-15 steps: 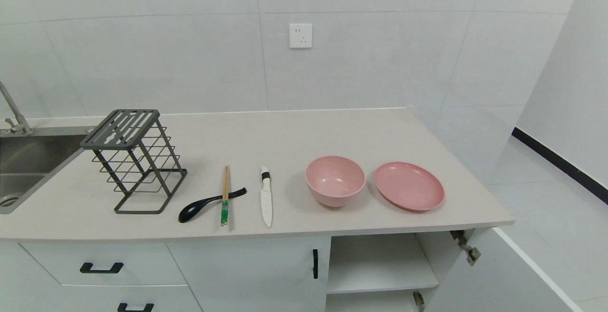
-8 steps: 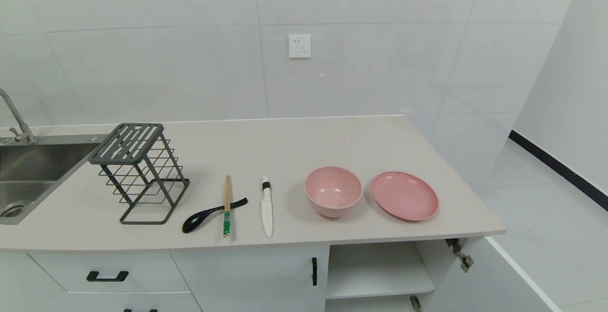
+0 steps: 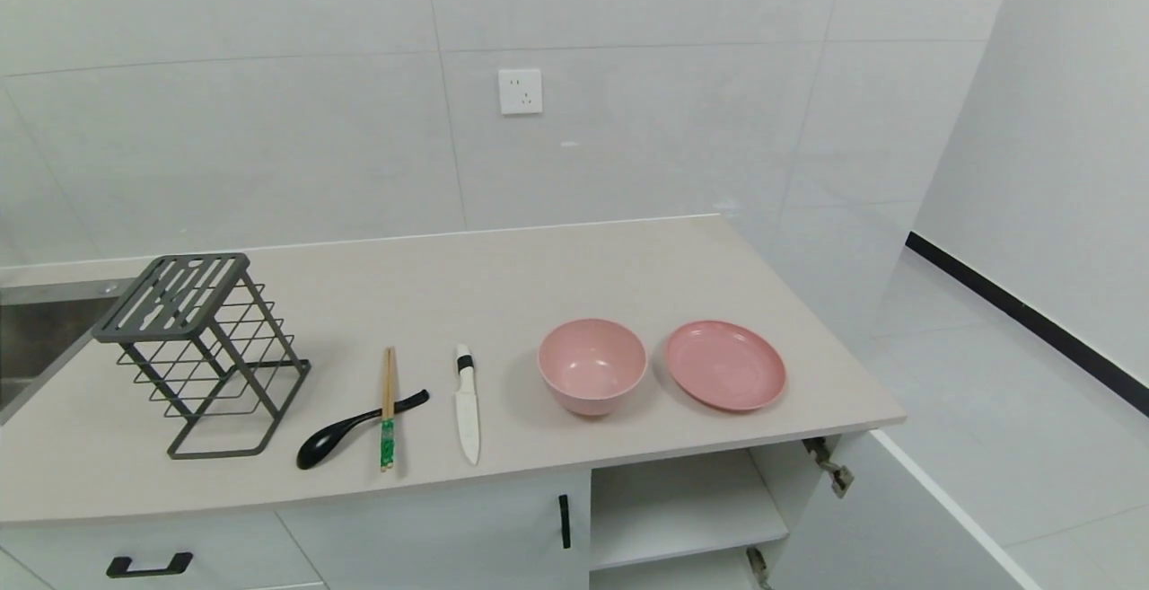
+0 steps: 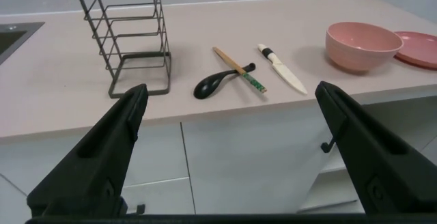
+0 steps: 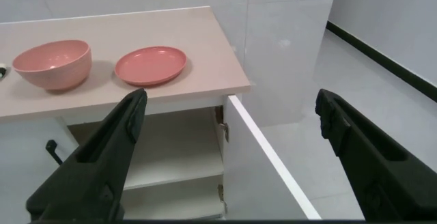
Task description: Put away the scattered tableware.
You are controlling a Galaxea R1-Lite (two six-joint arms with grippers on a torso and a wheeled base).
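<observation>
the scattered tableware lies in a row along the front of the pale beige surface [image 3: 539, 267]. from my left to right i see a glossy black plastic spoon [image 3: 355, 428], a pair of wooden chopsticks with green ends [image 3: 388, 406], a white knife with a black band [image 3: 467, 406], a round pink plastic bowl [image 3: 592, 365] and a shallow pink plastic plate [image 3: 725, 365]. the chopsticks lie across the spoon's handle, touching it, green ends toward the front edge. the knife lies just beside them but apart, its banded end toward the wall. the bowl stands upright near the knife. the plate lies flat just beside the bowl, and i cannot tell whether their rims touch.

left of the spoon a dark grey wire rack with a slotted top [image 3: 202, 352] stands upright, near it but apart. a corner of a steel sink [image 3: 27, 339] shows beyond the rack.

my left end effector [image 4: 230, 91] hangs off the front of the surface facing the spoon, chopsticks and knife, fingers spread wide with nothing between them. my right end effector [image 5: 230, 95] is likewise spread wide and holds nothing, facing the cupboard under the plate.

that white cupboard door [image 3: 898, 527] stands swung open on a white shelf [image 3: 691, 509]. a white wall socket [image 3: 521, 92] sits on the tiles behind.
</observation>
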